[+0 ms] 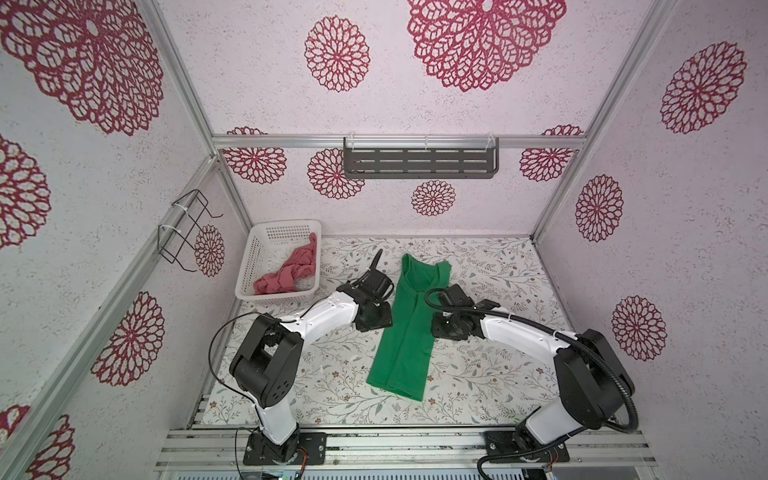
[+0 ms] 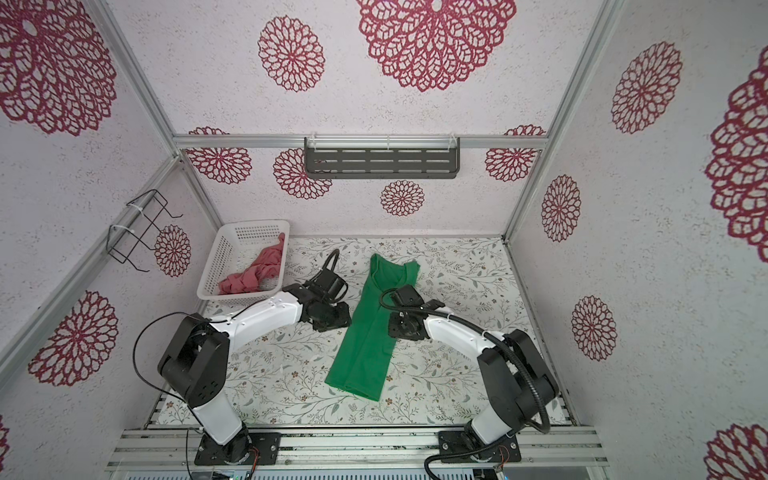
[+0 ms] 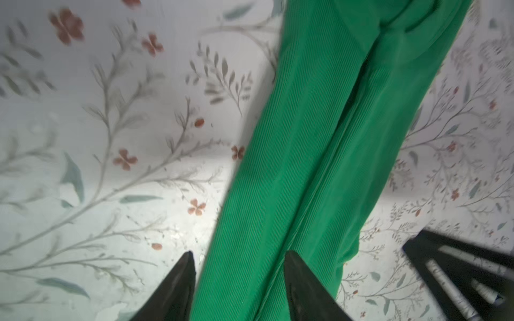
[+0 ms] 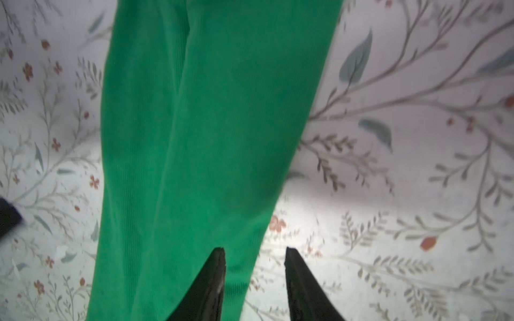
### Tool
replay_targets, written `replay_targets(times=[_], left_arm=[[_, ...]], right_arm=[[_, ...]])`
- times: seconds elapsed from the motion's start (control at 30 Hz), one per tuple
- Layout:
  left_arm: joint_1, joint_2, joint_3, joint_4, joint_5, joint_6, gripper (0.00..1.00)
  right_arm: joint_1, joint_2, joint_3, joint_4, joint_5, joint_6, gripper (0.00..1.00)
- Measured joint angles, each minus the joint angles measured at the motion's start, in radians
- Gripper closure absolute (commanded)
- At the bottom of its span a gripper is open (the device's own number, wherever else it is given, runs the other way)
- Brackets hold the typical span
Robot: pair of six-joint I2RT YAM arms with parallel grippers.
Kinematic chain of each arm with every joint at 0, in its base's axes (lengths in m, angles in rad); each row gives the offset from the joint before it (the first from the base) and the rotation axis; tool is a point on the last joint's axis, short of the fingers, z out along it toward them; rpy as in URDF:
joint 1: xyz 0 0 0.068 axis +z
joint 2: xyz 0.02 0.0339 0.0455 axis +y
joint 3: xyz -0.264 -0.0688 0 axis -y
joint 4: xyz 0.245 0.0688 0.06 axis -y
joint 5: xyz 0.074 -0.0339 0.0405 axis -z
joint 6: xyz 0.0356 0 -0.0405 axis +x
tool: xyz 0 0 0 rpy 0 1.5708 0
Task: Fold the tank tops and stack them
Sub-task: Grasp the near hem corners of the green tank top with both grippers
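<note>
Folded green tank top lying as a long strip mid-scene on the table, left gripper released, jaws straddling its left edge, right gripper released at its right edge, pink-red tank top crumpled in far-left basket

Left gripper parted, right gripper parted

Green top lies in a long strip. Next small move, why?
Probably close the left hand and right hand on the green top: both are open, straddling its long edges midway, and a crosswise fold remains.
</note>
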Motion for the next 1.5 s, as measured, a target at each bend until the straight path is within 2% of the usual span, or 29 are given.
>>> replay_targets(times=[0.23,0.43,0.67,0.83,0.97,1.23,1.33,1.5], left_arm=[[-0.095,-0.049,-0.155,0.002,0.031,-0.082,0.48],[-0.137,-0.069,-0.240,0.010,0.055,-0.138,0.50],[-0.178,-0.068,-0.231,0.039,0.100,-0.171,0.49],[-0.184,-0.058,-0.126,0.004,0.091,-0.155,0.48],[-0.181,-0.093,-0.121,-0.013,0.072,-0.149,0.45],[-0.175,-0.161,-0.258,0.022,0.104,-0.198,0.38],[-0.172,-0.162,-0.301,0.029,0.119,-0.216,0.38],[-0.172,-0.188,-0.365,0.060,0.142,-0.248,0.38]], right_arm=[[-0.126,0.259,0.186,0.051,0.025,-0.087,0.65],[-0.159,0.407,0.341,0.061,0.029,-0.137,0.65],[-0.193,0.551,0.533,0.070,0.018,-0.172,0.65],[-0.237,0.589,0.614,0.035,0.007,-0.217,0.55],[-0.253,0.501,0.544,-0.008,-0.010,-0.241,0.46],[-0.222,0.001,0.147,-0.077,-0.112,-0.220,0.45],[-0.181,-0.153,0.008,-0.095,-0.152,-0.172,0.47],[-0.036,-0.314,-0.211,-0.102,-0.219,-0.028,0.49]])
